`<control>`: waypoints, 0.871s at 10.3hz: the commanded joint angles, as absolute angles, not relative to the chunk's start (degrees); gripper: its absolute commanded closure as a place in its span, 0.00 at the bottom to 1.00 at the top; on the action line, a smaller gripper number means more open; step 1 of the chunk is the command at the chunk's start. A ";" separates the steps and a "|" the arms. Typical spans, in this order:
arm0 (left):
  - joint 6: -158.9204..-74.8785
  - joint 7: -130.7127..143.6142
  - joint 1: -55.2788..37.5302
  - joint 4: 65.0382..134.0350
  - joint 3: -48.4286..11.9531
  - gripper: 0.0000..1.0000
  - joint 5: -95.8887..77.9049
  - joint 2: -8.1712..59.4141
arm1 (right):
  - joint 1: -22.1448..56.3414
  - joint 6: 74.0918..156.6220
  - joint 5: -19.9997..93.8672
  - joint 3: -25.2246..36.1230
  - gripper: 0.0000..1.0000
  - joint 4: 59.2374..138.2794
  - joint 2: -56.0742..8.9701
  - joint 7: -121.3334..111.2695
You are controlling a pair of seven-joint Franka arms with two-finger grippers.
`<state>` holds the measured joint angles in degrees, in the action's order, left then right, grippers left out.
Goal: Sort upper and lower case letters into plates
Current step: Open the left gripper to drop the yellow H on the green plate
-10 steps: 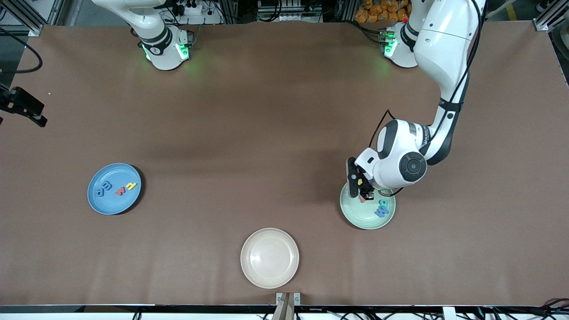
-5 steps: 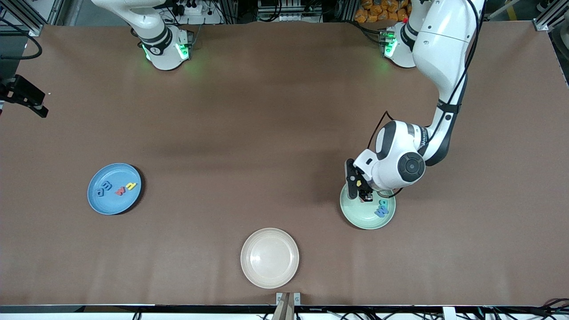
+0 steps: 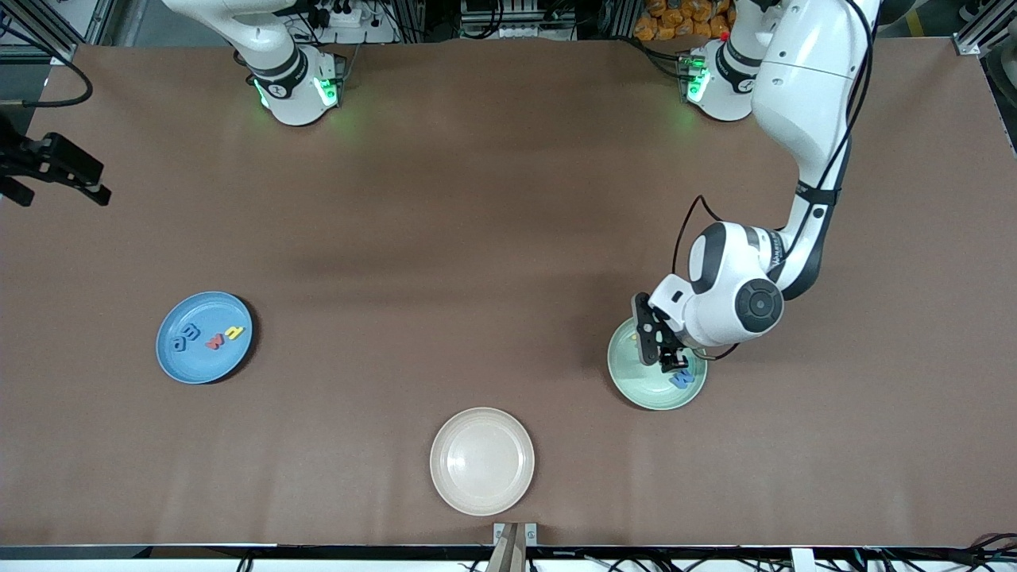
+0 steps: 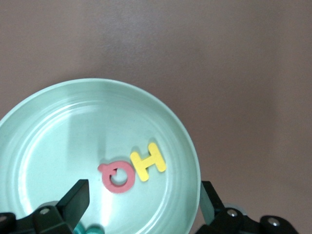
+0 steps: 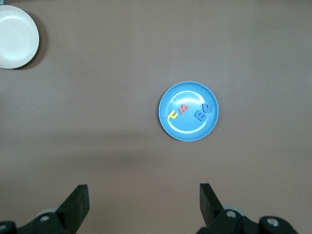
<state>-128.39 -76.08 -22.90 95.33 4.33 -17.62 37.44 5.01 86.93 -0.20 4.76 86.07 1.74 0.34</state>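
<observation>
You face a brown table (image 3: 477, 238). Left gripper (image 3: 661, 349), jaws released and empty, has shifted across the mint plate (image 3: 636, 381), where the red Q (image 4: 116, 177) and yellow H (image 4: 147, 162) lie. Right gripper (image 5: 141, 207), released, waits high over the blue plate (image 3: 179, 361), which holds letters (image 3: 208, 339).

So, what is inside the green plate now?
In the green plate lie a yellow H and a red Q, plus a blue letter. The left gripper above hides the rest.
</observation>
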 commanded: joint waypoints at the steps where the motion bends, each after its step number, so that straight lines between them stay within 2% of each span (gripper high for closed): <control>1: -128.15 -76.11 -18.22 94.22 4.48 0.00 -18.72 37.09 | 4.83 83.85 0.97 5.18 0.00 84.46 1.05 0.10; 2: -125.80 -75.50 -17.76 92.65 4.66 0.00 -18.63 36.92 | 4.40 83.85 0.97 5.27 0.00 84.55 1.05 -1.04; 4: -119.03 -65.02 -18.19 88.96 9.11 0.00 -18.72 35.43 | 4.04 83.94 0.62 5.27 0.00 84.64 1.05 -1.67; 7: -112.27 -50.14 -18.54 88.77 14.57 0.00 -18.11 27.97 | 4.04 83.85 0.53 5.36 0.00 84.81 1.23 -1.67; 9: -105.95 -31.49 -17.84 88.77 15.91 0.00 -17.76 21.66 | 4.04 84.11 0.53 5.27 0.00 84.81 1.05 -1.58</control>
